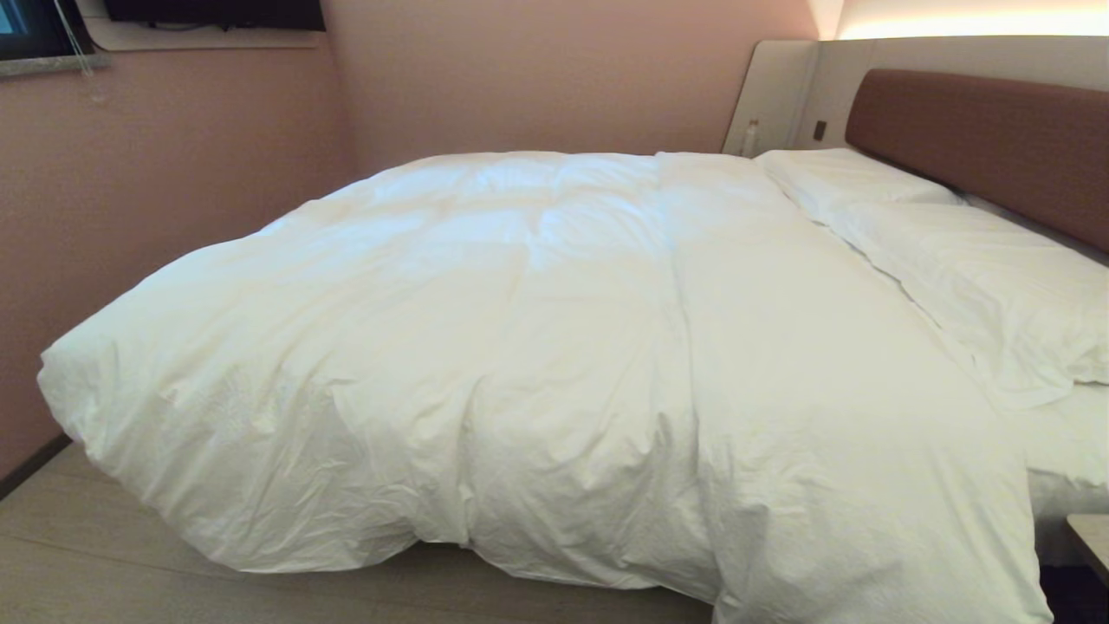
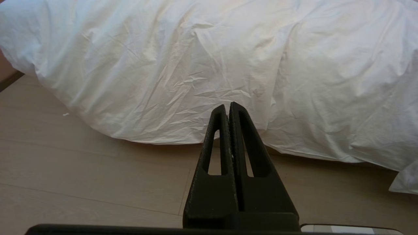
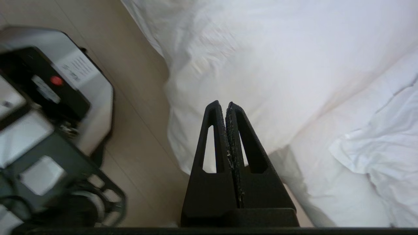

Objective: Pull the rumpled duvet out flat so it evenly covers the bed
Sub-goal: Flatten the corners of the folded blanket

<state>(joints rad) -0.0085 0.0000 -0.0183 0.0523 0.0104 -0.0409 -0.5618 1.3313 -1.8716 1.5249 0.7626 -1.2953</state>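
In the head view the duvet (image 1: 554, 347) covers the bed (image 1: 979, 139), its near edge hanging toward the floor (image 1: 104, 555). In the left wrist view the left gripper (image 2: 227, 106) has its fingers pressed together, empty, with the duvet just beyond their tips. In the right wrist view the right gripper (image 3: 222, 104) also has its fingers pressed together and empty, with the duvet beyond the tips and the robot base (image 3: 49, 124) to one side.

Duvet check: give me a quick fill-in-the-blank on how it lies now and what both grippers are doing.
1. The duvet hangs over the near edge of the bed down toward the ____.
2. The left gripper is ____, holding nothing.
3. The right gripper is shut and holds ____.
4. Two white ____ lie along the brown headboard.

Missing words: floor; shut; nothing; pillows
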